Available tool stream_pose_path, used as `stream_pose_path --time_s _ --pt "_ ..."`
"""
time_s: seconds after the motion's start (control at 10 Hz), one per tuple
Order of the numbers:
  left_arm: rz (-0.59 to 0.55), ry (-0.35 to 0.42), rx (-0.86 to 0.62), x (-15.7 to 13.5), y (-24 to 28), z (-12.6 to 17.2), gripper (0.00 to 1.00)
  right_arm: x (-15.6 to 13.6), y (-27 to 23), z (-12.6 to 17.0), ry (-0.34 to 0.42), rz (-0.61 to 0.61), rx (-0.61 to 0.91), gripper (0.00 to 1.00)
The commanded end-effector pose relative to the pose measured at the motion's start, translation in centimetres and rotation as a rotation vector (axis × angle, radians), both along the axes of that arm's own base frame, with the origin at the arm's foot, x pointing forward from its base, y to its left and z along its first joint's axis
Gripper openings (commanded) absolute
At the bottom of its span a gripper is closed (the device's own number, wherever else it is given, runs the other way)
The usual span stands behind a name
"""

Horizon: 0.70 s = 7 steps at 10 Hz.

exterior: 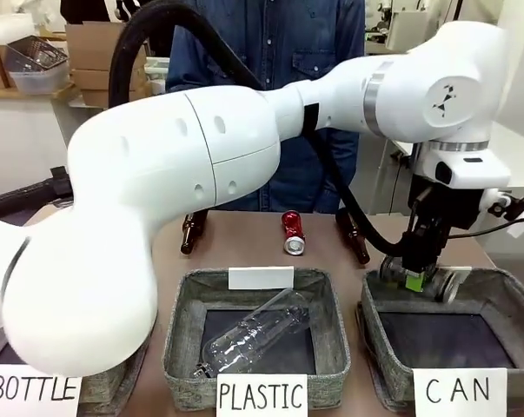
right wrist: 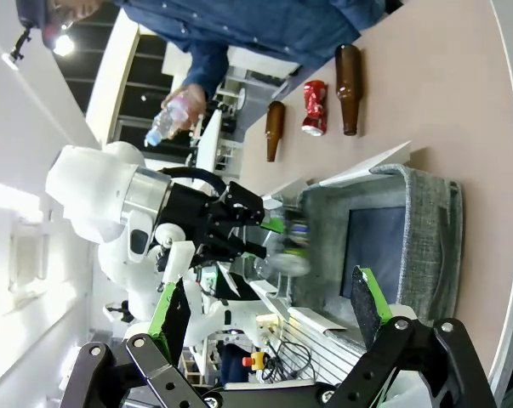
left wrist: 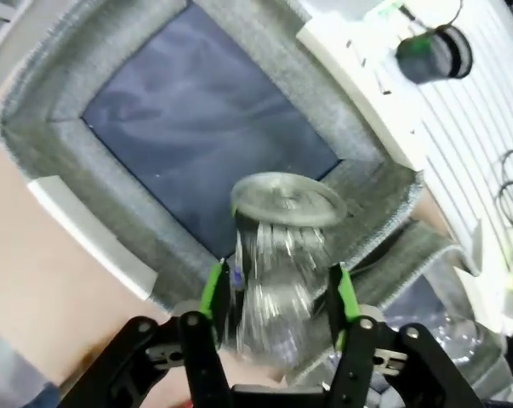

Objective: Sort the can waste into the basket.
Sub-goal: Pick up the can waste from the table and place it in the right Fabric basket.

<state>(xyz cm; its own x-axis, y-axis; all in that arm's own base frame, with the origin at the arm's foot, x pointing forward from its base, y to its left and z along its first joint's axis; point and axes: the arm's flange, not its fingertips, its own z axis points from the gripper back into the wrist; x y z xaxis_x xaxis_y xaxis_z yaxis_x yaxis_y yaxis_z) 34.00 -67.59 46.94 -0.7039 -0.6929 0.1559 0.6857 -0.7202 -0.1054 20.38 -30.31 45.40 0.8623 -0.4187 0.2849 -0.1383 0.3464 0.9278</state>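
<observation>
My left gripper point(exterior: 415, 276) reaches across the table and hangs over the back rim of the grey CAN basket point(exterior: 496, 291). A dark can point(exterior: 435, 282) with a silver end sits between its green pads. In the left wrist view this can point(left wrist: 277, 272) is streaked with blur while the basket point(left wrist: 52, 110) below is sharp. The jaws stand slightly off its sides, so the can is slipping free. The red can point(exterior: 293, 233) lies at the table's far middle. My right gripper point(right wrist: 269, 293) is open and holds nothing.
The PLASTIC basket point(exterior: 179, 330) holds a clear bottle point(exterior: 257, 334). The BOTTLE basket point(exterior: 114, 382) stands at front left. Brown bottles point(exterior: 189, 233) point(exterior: 353, 234) lie either side of the red can. A person in denim stands at the far side, holding a plastic bottle point(right wrist: 167, 119).
</observation>
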Motion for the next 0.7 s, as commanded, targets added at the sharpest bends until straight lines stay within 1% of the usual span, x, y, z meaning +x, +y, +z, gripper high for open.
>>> stream_pose_path --time_s 0.0,0.3,0.4,0.5,0.6 --pt "-0.044 0.000 0.028 4.5 -7.6 3.9 1.00 -0.2 0.1 0.3 0.021 -0.002 -0.011 1.00" --pt "-0.046 -0.009 0.043 4.3 -7.4 4.0 1.00 -0.2 0.1 0.3 0.021 -0.002 -0.011 1.00" --pt "-0.059 -0.024 0.082 4.2 -7.3 4.1 1.00 -0.2 0.1 0.3 0.021 -0.002 -0.011 1.00" --pt "-0.088 -0.054 0.163 4.0 -6.7 4.5 1.00 -0.2 0.1 0.3 0.021 -0.002 -0.011 1.00" --pt "-0.154 -0.030 0.292 3.4 -4.8 5.4 1.00 -0.2 0.1 0.3 0.021 -0.002 -0.011 1.00"
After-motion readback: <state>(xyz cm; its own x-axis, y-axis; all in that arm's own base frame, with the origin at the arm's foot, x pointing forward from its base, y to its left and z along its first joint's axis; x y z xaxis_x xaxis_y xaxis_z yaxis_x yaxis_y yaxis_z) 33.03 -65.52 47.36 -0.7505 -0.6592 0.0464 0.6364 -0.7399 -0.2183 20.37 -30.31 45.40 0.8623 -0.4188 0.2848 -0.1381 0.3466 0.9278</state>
